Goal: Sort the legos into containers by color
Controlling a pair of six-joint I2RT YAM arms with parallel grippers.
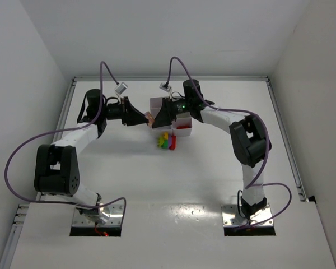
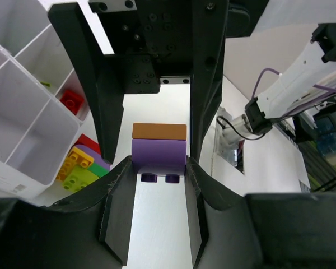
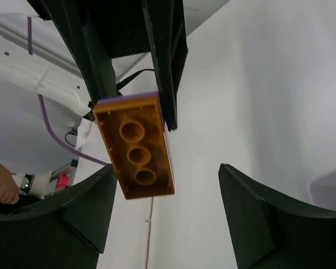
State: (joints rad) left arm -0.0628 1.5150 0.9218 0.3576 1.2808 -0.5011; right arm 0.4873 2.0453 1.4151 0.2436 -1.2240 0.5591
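A purple brick (image 2: 158,152), with an orange brick (image 3: 135,147) stuck to it, is clamped in the left gripper (image 2: 158,166) beside the compartment tray (image 2: 22,168). The right gripper (image 3: 168,168) is spread wide and empty. If it is closed off-centre, the pair could be wrenched loose and dropped — unseparated.

Purple brick (image 2: 159,154) joined flat to orange brick (image 2: 159,131), pinched between the left jaws. Orange's hollow underside faces the right jaws. White six-cell tray (image 2: 22,134) just left of the left jaws, red brick (image 2: 71,101) in one cell. Loose pile (image 2: 75,168) of yellow, green, maybe purple bricks on worktop (image 1: 157,179) beside the tray.
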